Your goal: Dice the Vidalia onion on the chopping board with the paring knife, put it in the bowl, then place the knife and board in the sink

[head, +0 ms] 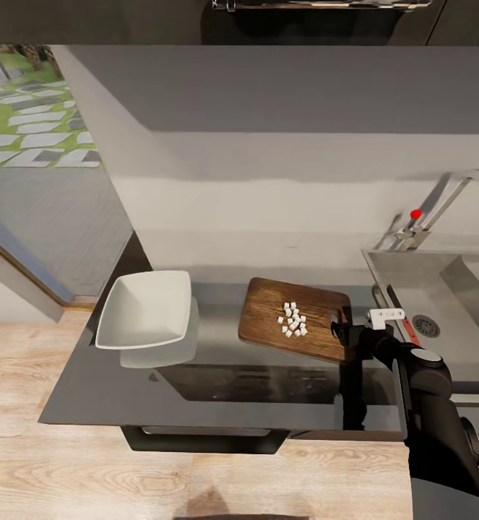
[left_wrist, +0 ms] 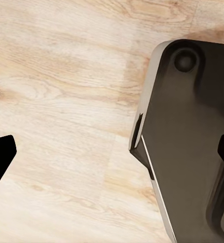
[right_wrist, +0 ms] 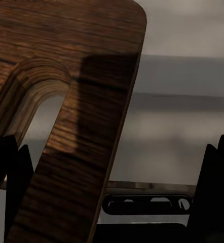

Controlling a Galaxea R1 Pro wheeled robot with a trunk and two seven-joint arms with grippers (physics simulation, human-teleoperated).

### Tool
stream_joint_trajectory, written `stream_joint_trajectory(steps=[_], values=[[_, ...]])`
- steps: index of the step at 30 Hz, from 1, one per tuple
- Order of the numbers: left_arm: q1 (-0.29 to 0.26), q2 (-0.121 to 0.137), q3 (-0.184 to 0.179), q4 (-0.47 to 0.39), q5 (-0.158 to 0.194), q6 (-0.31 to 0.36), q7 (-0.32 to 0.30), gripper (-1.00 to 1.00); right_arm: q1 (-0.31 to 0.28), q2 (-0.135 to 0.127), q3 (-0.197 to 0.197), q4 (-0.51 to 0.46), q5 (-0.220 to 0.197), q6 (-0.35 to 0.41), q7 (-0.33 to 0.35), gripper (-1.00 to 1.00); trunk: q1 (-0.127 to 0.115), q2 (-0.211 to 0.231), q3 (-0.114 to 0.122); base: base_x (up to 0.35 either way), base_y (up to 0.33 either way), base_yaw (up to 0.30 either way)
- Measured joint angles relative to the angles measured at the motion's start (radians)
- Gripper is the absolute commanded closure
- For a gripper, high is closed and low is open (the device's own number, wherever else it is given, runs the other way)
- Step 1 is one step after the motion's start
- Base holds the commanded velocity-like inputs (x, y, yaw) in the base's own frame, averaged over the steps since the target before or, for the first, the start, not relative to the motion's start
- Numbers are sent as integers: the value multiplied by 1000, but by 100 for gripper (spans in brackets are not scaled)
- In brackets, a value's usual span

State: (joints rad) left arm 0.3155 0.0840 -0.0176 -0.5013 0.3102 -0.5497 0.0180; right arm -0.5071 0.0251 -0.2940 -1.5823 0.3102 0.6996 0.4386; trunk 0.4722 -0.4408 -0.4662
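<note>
The right gripper (head: 340, 331) sits at the slotted handle end of the chopping board (head: 268, 318), its fingers (right_wrist: 13, 172) spread wide, one beside the slot and the other well clear over bare tabletop (head: 225, 375). The board lies on the tabletop with its long axis running from the bowl (head: 145, 310) toward the sink (head: 441, 282), its handle end nearest the right arm. A small heap of white diced onion (head: 292, 319) rests on the board's middle, not yet in the bowl, which stands just beyond the board's far end. The paring knife (head: 405, 321) appears to lie at the sink's near edge. The left gripper (left_wrist: 112, 152) hangs open over the wood floor (left_wrist: 56, 76), so the right arm looks better placed.
</note>
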Motion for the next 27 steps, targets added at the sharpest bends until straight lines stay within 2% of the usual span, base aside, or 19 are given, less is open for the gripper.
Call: stream_joint_trajectory(steps=[4, 5, 27], values=[[0, 0, 0, 0, 0, 0, 0, -100, 0, 0, 0, 0, 0, 0, 0, -100, 0, 0, 0, 0, 0, 0], [0, 0, 0, 0, 0, 0, 0, -100, 0, 0, 0, 0, 0, 0, 0, 100, 0, 0, 0, 0, 0, 0], [0, 0, 1, 6, 0, 0, 0, -100, 0, 0, -1, 2, 0, -2, 0, 100, 0, 0, 1, 0, 0, 0]])
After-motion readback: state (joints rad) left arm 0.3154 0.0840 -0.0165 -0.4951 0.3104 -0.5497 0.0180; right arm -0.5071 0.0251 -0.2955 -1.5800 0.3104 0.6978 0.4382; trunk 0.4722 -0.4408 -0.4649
